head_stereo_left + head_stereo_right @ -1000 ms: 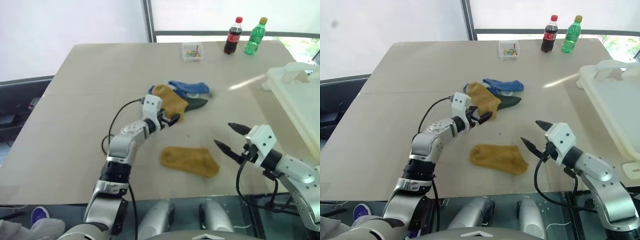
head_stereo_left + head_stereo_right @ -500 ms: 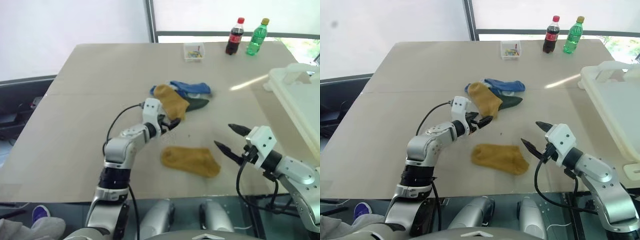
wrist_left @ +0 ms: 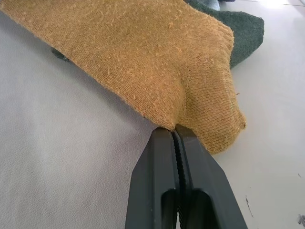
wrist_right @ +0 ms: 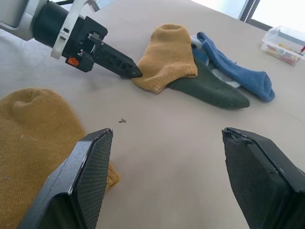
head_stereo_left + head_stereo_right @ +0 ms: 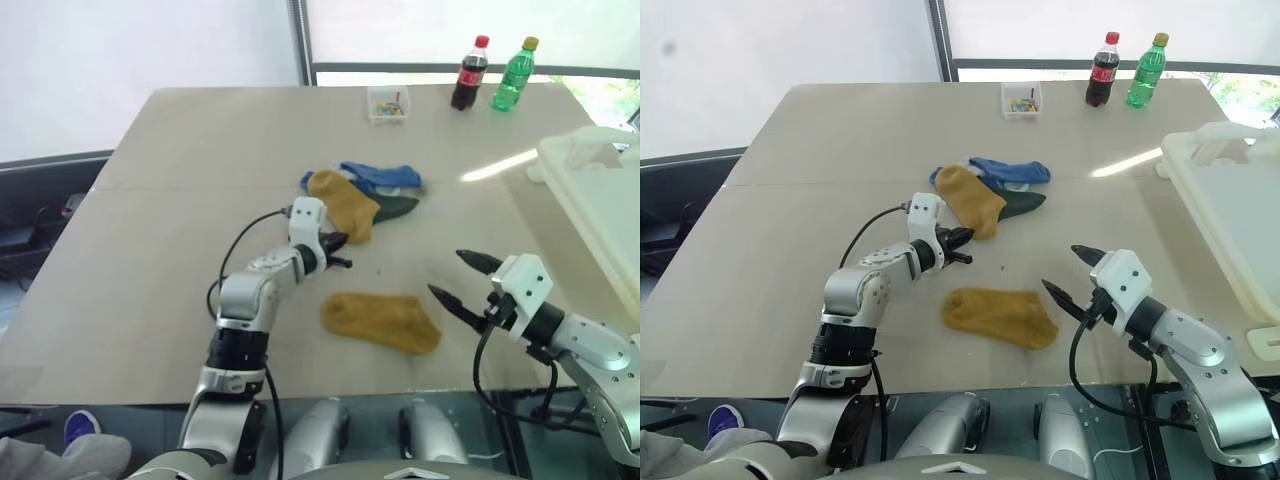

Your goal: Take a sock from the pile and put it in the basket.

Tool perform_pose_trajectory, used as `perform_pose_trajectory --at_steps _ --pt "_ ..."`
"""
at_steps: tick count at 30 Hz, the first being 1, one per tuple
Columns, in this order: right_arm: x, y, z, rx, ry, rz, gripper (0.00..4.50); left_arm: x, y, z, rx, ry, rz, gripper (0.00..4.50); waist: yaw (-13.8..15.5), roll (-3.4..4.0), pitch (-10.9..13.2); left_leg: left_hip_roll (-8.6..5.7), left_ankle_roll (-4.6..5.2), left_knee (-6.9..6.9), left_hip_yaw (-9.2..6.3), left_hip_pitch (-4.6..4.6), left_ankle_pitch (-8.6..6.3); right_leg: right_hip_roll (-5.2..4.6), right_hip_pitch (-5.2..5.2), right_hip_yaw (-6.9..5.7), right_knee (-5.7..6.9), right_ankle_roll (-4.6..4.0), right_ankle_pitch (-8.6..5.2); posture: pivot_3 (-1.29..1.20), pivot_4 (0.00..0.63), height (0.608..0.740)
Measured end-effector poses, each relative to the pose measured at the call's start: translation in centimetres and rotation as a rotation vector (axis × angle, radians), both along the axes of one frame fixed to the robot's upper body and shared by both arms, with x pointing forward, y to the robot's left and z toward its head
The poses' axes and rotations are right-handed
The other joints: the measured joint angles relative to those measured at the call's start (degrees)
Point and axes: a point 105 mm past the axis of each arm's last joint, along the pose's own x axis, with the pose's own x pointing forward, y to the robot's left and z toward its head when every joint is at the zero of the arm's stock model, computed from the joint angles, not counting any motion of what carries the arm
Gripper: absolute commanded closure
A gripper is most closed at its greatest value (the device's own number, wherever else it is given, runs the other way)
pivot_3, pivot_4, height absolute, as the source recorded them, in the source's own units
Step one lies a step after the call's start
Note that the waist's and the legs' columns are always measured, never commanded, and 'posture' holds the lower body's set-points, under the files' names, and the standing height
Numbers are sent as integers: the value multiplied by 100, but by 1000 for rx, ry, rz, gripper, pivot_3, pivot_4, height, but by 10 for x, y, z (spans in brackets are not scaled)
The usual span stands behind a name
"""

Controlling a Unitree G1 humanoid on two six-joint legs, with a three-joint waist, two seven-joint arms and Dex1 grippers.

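1. A wide beige table (image 5: pixel 200 180) stands before a pale wall and a bright window; a dark shelf edge runs along its left side.
2. Five socks are in view. Four form the pile (image 5: pixel 358 195) at mid-table: a mustard sock (image 5: pixel 345 203) on top, two blue and white socks behind it and a dark green sock (image 5: pixel 396 207) beneath, all overlapping.
3. The fifth, a loose mustard sock (image 5: pixel 380 320), lies flat nearer the front edge, apart from the pile.
4. Two bottles stand side by side at the far edge: a cola bottle (image 5: pixel 468 74) with a red cap and a green bottle (image 5: pixel 511 74) with a yellow cap.
5. One small clear box (image 5: pixel 386 103) near them holds coloured bits.
6. One cream-white basket (image 5: pixel 600 200) sits at the table's right side; its inside cannot be seen from here.
7. The left gripper (image 3: pixel 175 131) has its fingers pressed together on the lower edge of the pile's mustard sock, pinching a fold.
8. The right gripper (image 5: pixel 462 278) hovers with fingers spread wide, holding nothing, just right of the loose mustard sock.
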Motion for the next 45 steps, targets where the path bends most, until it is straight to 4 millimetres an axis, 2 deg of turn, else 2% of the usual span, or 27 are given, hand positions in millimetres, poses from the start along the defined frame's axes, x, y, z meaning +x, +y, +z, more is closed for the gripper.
perform_pose_trajectory --at_steps 7,10,15,24,29,32,37,41,44,45 --pt "0 -1 0 0 -2 -5 736 -4 9 0 -12 5 -8 4420 -19 0 0 0 0 0 2 0 0 1 -2 3 3 0 0 0 150 740" --pt "0 -1 0 -1 -2 -8 736 -25 27 -3 -19 32 -53 4420 -69 1 0 4 0 -4 7 1 0 3 -7 9 6 -1 0 0 150 740" --pt "0 -1 0 -1 -1 2 736 -45 59 -5 -2 68 -46 4420 -36 1 0 3 0 -3 7 6 0 3 -6 8 6 -1 0 0 150 740" --pt "1 1 -1 -2 0 29 736 -86 97 -13 -9 117 -27 4420 -21 4 -2 5 0 -9 10 11 -1 2 -5 10 6 -1 -1 0 150 740" --pt "2 4 -3 -2 8 60 736 -116 121 -17 -21 180 16 4420 -19 8 -5 6 0 -15 12 16 -2 2 -4 11 6 -2 -1 0 150 740" --pt "1 7 -3 -3 9 80 736 -129 122 -17 -23 202 17 4420 -16 8 -5 6 1 -16 13 15 -2 0 -3 12 5 -2 -1 0 150 740" --pt "2 11 -6 5 20 97 736 -145 106 -18 -97 199 -3 4420 -5 7 -4 6 1 -16 11 14 -3 -2 -2 8 2 -2 -1 0 150 740" --pt "1 19 -7 10 25 131 736 -141 107 -8 -117 115 0 3508 -7 7 -4 9 0 -16 9 14 -3 0 -2 5 2 -4 0 0 150 740" --pt "0 25 -8 14 34 158 736 -138 114 1 -71 48 -3 2474 -15 7 -4 9 0 -17 13 14 -3 0 -3 8 2 -4 0 0 150 740" --pt "2 33 -6 19 36 189 736 -134 120 8 -13 -12 -21 2474 -13 8 -3 8 0 -17 15 14 -3 -1 -2 9 0 -5 0 0 150 740"
